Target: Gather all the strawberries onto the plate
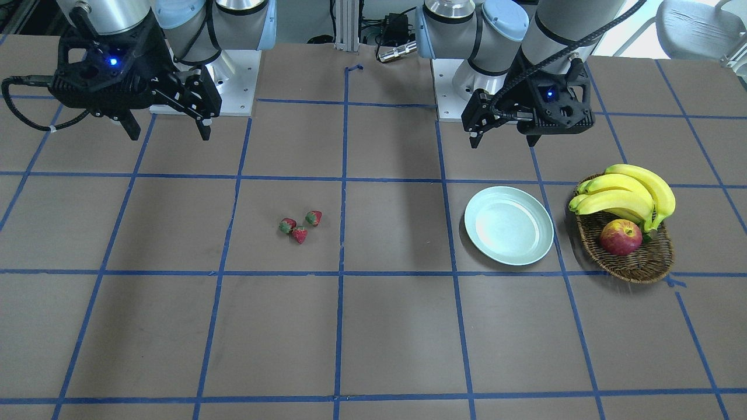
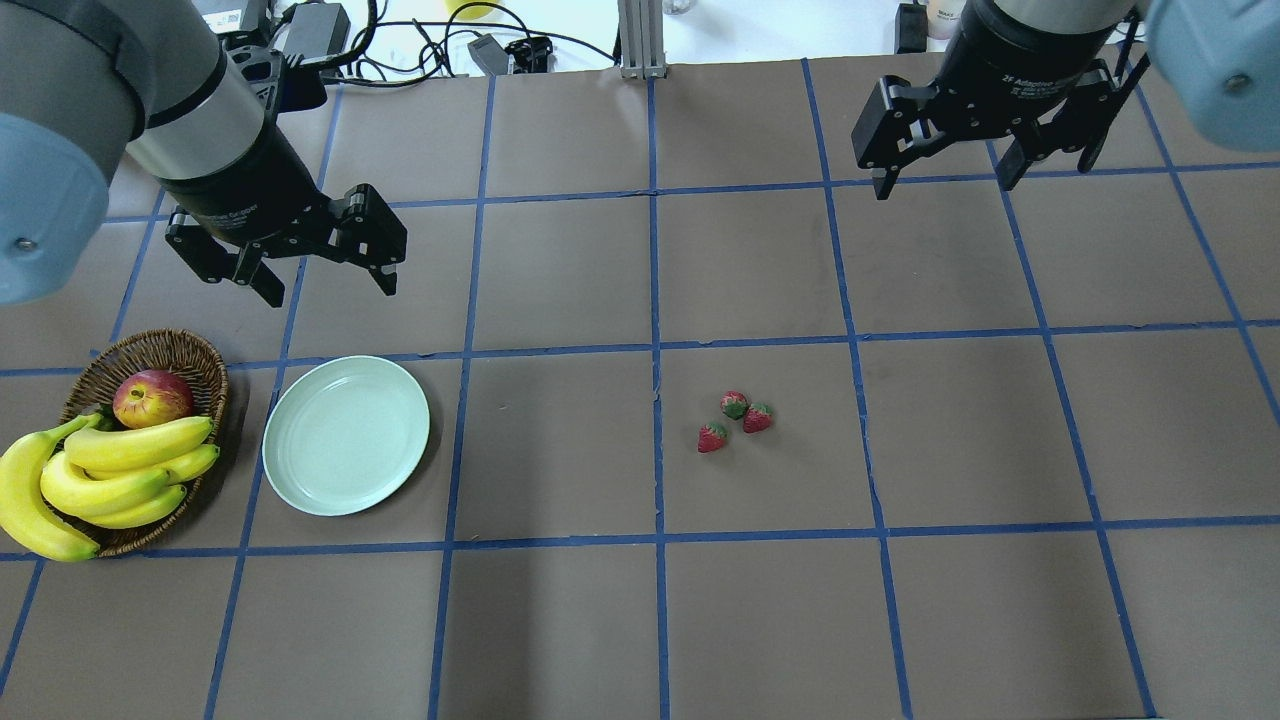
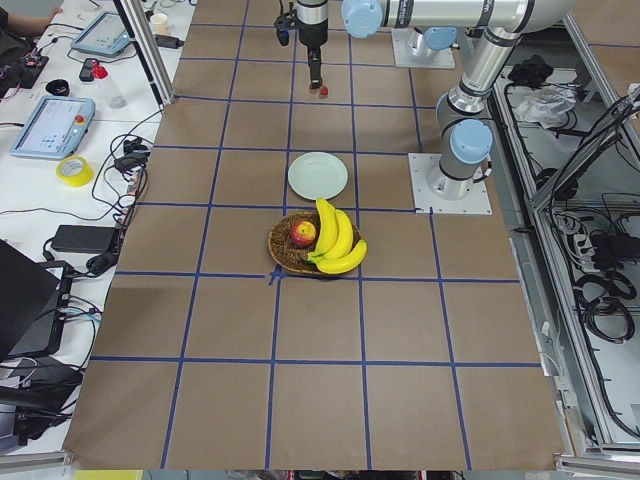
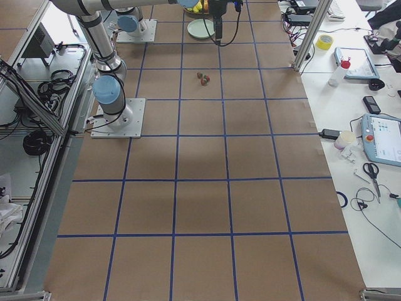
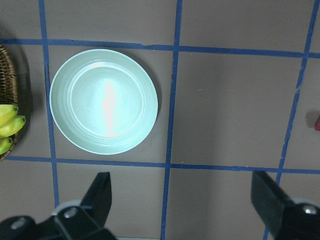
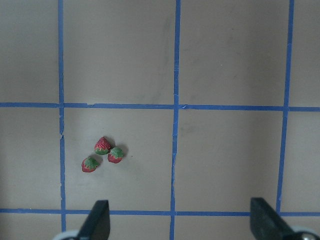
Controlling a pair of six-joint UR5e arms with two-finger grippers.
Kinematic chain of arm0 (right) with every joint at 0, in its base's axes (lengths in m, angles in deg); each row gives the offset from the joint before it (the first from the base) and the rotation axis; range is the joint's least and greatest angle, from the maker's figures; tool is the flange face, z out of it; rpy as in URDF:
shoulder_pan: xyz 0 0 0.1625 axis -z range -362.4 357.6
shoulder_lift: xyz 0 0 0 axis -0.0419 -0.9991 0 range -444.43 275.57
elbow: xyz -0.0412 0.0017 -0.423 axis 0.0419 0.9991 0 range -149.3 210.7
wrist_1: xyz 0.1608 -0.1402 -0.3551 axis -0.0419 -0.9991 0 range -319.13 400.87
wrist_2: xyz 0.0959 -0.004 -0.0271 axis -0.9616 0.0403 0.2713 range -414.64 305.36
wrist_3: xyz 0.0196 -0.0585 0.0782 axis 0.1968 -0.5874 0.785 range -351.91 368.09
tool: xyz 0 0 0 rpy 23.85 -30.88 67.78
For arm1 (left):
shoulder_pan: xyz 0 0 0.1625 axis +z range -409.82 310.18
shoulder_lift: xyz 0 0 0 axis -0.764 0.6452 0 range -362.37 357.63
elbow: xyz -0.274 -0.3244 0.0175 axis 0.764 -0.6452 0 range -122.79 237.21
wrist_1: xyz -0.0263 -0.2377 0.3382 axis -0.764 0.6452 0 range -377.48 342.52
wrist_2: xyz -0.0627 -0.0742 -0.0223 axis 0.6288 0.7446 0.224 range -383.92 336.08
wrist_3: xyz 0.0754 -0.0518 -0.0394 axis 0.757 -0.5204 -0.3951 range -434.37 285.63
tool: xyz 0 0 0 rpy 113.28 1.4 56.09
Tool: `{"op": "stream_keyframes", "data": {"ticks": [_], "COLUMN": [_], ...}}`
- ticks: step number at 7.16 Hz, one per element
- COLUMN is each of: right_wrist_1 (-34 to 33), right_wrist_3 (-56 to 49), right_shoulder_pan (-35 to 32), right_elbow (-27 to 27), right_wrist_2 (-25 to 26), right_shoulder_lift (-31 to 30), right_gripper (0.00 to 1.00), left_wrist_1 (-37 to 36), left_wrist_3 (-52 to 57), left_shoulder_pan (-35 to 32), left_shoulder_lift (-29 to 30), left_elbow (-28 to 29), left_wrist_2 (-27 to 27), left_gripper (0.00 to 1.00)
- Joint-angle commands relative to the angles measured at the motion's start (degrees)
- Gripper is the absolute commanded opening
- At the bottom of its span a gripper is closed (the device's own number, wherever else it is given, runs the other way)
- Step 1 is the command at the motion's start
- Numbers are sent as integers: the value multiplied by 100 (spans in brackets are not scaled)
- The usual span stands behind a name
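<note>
3 strawberries (image 2: pixel 735 420) huddle on the table (image 2: pixel 960 600) right of centre in the overhead view; the plate (image 2: pixel 345 450) lies bare at lower left. Left claw (image 2: pixel 330 290) and right claw (image 2: pixel 942 188) hang spread apart, empty. Closing on 1 berry could knock its close neighbours rolling.

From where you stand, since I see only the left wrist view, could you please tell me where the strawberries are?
Observer: All three strawberries lie clustered together on the table, well apart from the plate.
Operator: Thank you. Is the right gripper holding anything?
Observer: No, the right gripper hangs open and empty above the table.
</note>
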Motion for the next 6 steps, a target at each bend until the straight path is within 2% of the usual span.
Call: {"op": "stream_keyframes", "data": {"ticks": [1, 6], "right_wrist_1": [0, 9], "right_wrist_3": [0, 0], "right_shoulder_pan": [0, 0], "right_elbow": [0, -9], "right_wrist_2": [0, 0], "right_shoulder_lift": [0, -9], "right_gripper": [100, 100], "left_wrist_1": [12, -23], "left_wrist_3": [42, 60], "left_shoulder_pan": [-5, -5], "left_shoulder_lift": [17, 17], "left_elbow": [-23, -23], "left_wrist_2": [-40, -40], "left_gripper": [100, 100]}}
